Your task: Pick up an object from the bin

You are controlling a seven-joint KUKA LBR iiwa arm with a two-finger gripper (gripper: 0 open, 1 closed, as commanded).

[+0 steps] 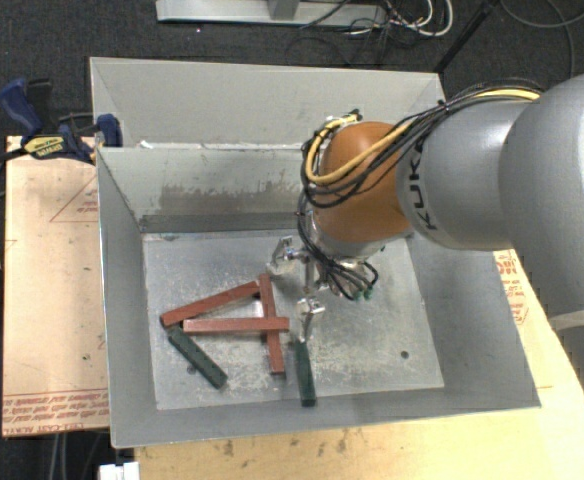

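Camera view: gripper (308,313) beside reddish sticks (234,324) (crossed)

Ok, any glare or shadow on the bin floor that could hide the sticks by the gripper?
Camera view: no strong glare on the bin floor, just pale scuffed patches; the red-brown sticks and dark green stick by the gripper read well against it. Same view: only a soft shadow under the orange wrist cover, and a bright sheen on the silver arm link.

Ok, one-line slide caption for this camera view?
Gripper poised over reddish-brown sticks and dark green sticks lying crossed in the grey bin.
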